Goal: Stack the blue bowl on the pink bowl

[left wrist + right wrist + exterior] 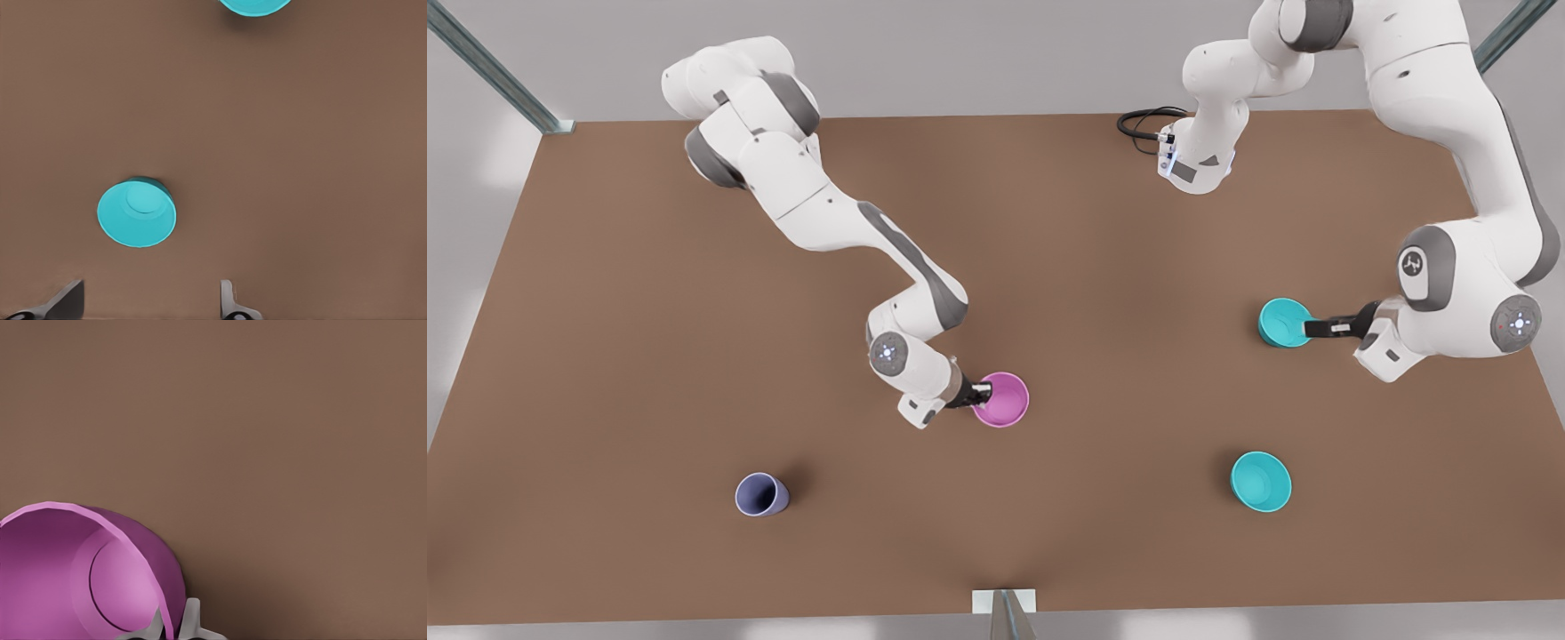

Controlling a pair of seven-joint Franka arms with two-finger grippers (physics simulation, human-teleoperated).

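Your right pincer (983, 391) (175, 620) is clamped on the pink bowl's (1002, 399) (60, 573) rim mid-worktop (1049, 267), while your left pincer (1309, 329) (150, 287) hangs spread wide just beside the blue bowl (1282, 321) (137, 213).

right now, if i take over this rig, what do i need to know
Right tool: shut on the rim of the magenta-pink round plastic bowl, mid-table.
Left tool: open, holding nothing, by the darker teal round plastic bowl at the front view's right.
Done: pink bowl gripped; nothing stacked.
To do: grasp the darker teal bowl and set it in the pink one. Don't mistake the shallower turquoise bowl for it.
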